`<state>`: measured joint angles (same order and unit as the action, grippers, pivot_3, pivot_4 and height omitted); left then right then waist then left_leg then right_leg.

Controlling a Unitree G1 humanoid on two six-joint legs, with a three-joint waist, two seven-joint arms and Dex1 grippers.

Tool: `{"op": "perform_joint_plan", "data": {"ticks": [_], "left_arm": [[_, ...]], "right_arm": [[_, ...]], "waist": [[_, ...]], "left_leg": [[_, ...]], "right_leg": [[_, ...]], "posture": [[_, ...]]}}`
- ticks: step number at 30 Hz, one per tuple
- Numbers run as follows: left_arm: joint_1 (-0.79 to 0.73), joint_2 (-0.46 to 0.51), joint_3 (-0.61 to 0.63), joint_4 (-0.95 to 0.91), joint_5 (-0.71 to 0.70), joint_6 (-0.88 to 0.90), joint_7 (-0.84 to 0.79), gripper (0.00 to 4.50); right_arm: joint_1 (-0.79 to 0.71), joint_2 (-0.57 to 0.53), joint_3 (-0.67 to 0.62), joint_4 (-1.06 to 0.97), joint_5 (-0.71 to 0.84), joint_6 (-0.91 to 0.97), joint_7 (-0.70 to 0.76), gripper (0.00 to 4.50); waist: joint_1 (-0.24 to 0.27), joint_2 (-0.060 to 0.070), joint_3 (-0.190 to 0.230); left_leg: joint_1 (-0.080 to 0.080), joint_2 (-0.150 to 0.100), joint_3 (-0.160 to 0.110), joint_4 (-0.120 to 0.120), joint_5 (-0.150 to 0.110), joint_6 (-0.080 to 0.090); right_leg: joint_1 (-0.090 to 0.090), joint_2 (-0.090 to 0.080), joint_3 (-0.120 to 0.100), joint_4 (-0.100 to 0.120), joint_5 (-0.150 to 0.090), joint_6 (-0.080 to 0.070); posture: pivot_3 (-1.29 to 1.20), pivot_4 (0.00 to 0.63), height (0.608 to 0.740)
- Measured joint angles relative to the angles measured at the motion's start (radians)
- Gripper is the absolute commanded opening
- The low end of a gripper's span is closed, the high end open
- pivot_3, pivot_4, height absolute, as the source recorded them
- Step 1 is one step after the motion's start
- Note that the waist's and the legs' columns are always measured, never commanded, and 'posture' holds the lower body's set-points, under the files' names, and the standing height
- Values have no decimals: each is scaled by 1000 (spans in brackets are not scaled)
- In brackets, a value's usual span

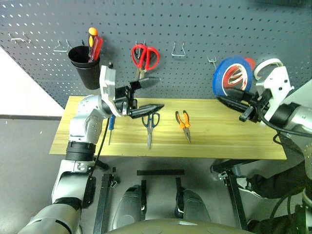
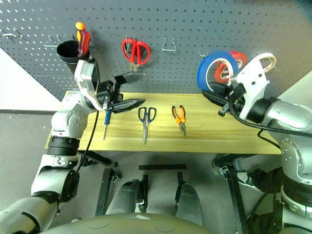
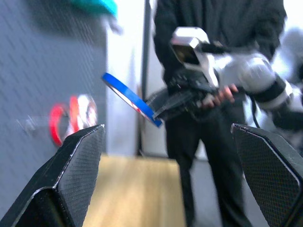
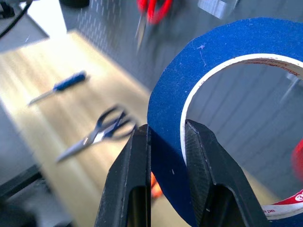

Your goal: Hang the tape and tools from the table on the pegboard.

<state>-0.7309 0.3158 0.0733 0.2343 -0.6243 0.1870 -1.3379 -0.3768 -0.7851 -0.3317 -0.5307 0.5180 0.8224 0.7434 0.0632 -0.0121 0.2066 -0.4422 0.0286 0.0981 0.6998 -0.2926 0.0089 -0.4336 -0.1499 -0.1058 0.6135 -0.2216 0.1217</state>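
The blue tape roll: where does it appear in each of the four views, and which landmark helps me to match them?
Left eye view: blue tape roll, upper right, before the pegboard.
Right eye view: upper right, beside the red tape roll.
Left wrist view: centre, seen edge-on, held by the right claw.
Right wrist view: large, at right, clamped between the claw's fingers.
Shared landmark: the red tape roll hanging behind it.

On the table (image 1: 219, 141), the screwdriver (image 1: 111, 125) lies near the left edge, scissors (image 1: 150, 125) mid-table, pliers (image 1: 184, 122) just right of them. The pegboard (image 1: 195, 29) stands behind the back edge.
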Motion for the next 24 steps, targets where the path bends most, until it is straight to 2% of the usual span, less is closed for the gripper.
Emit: {"op": "perform_joint_plan", "data": {"ticks": [5, 9, 17, 24], "left_arm": [[-23, -3, 22, 31, -6, -19, 10, 4500], [-25, -1, 24, 67, 5, -41, 14, 4500], [-52, 13, 23, 118, 39, -61, 55, 4500], [-54, 29, 20, 163, 86, -71, 84, 4500]], "right_arm": [[-63, 0, 70, 86, -25, -48, -16, 656], [-129, 26, 147, 183, -70, -114, -33, 656], [-223, 140, 280, 462, -166, -256, -39, 656], [-331, 205, 324, 701, -239, -378, -35, 656]], "waist": [[-3, 0, -36], [-17, 0, -50], [-29, 0, -56], [-25, 1, -57]], "left_leg": [[6, 0, -1, 0, 0, 0], [9, 0, -1, 0, 0, 0], [10, 0, -1, 0, 0, 0], [10, 0, -1, 0, 0, 0]], "right_leg": [[6, 0, -1, -1, 0, 0], [10, 0, -1, -1, 0, 0], [10, 0, -1, 1, 0, 0], [10, 0, -1, 1, 0, 0]], "posture": [[56, 30, 711], [58, 30, 711], [83, 42, 711], [105, 54, 711]]}}
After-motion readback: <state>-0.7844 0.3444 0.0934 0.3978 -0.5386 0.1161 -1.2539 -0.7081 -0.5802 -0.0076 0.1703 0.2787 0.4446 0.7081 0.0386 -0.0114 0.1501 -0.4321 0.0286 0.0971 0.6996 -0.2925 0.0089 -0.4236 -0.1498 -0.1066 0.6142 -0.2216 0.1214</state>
